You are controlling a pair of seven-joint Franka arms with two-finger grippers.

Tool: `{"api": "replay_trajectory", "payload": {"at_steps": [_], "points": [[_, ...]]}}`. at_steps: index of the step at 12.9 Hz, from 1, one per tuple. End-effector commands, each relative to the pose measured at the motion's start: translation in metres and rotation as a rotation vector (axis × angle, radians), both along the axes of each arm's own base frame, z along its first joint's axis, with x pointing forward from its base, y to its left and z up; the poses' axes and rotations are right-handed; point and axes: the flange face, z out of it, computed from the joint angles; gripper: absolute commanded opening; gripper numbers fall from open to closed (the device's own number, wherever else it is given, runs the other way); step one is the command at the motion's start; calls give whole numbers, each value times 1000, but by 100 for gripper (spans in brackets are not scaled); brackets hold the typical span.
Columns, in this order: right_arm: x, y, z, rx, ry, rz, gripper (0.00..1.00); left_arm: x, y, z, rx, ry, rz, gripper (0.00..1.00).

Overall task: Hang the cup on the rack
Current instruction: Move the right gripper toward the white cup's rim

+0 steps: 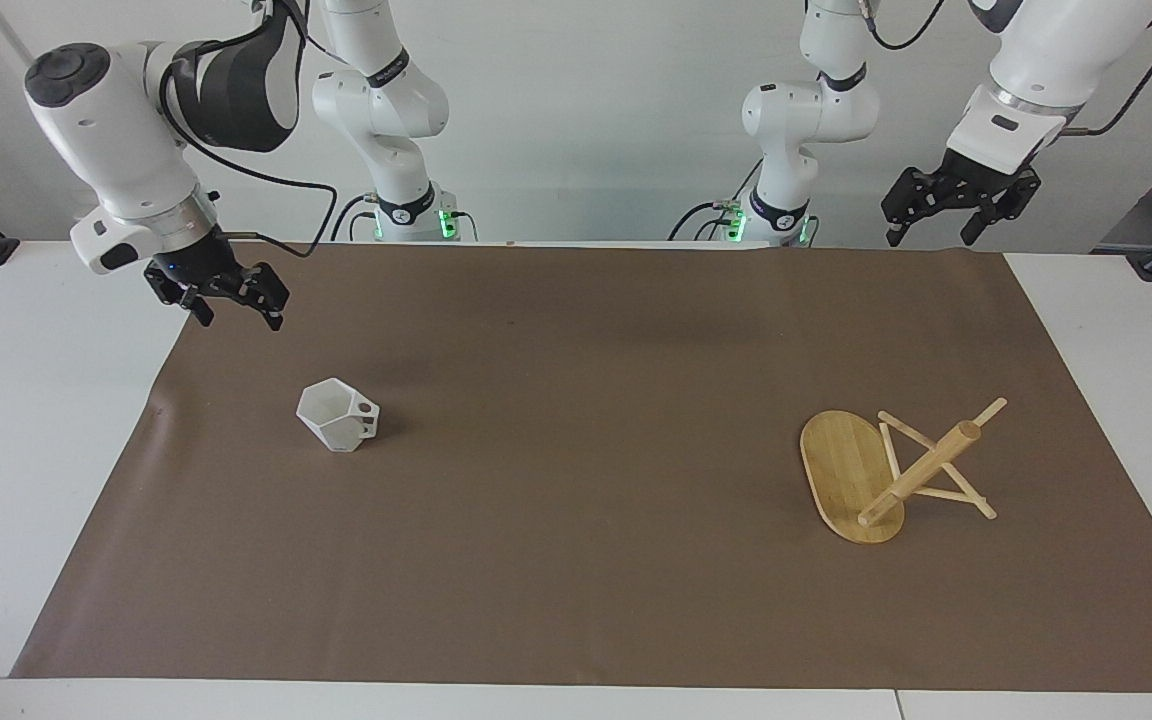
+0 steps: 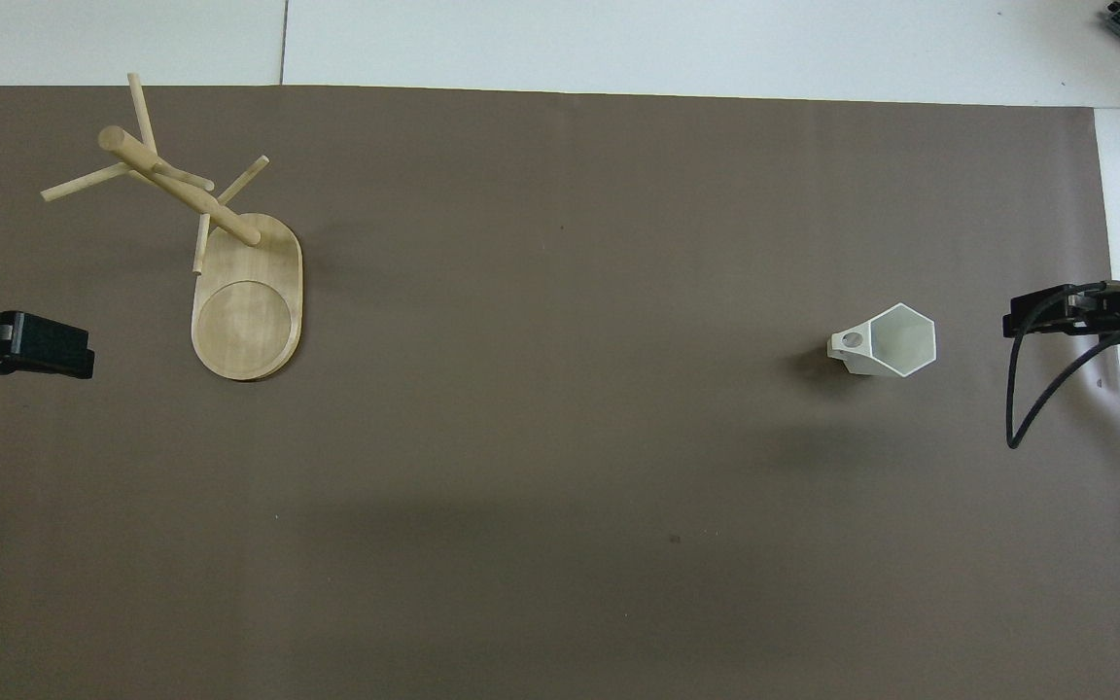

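Brown mat [image 1: 576,450] covers most of the white table [image 1: 26,420], and everything of the task sits on it. Largest of the two task things is the rack [image 1: 881,475], standing upright on its oval base toward the left arm's end of the table, its post [image 2: 181,187] and thin pegs seen slantwise, so they look tipped over in both views. Well apart from it, toward the right arm's end, the cup [image 1: 338,415] stands upright with its hexagonal mouth up; in the overhead view its pierced handle [image 2: 850,341] points to about nine o'clock, toward the rack's end of the table. The right gripper [image 1: 234,303] hangs in the air with its fingers spread and nothing between them, over the mat's edge; in the facing view the cup lies at about four o'clock from it, clear of it with bare mat between. In the overhead view this gripper [image 2: 1056,313] is mostly in view, its arm cut off at the frame's edge, at three o'clock from the cup, with a black cable [image 2: 1036,389] looping below it. The left gripper [image 1: 939,222] waits up in the air near its base, fingers apart and empty, with the rack at about six o'clock from it in the facing view; the overhead view shows only its dark tip [image 2: 20,343] at the frame's edge.
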Motion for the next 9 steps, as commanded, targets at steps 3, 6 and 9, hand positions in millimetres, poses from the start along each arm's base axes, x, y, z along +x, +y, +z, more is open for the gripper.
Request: {"api": "replay_trajectory", "payload": {"at_steps": [3, 6, 9], "points": [[6, -2, -50, -4, -11, -22, 100, -7, 3, 0, 11, -11, -14, 100], [14, 1, -95, -2, 0, -12, 100, -7, 2, 0, 9, -11, -14, 100], [24, 2, -134, 2, 7, -12, 100, -7, 2, 0, 9, -12, -16, 100]]}}
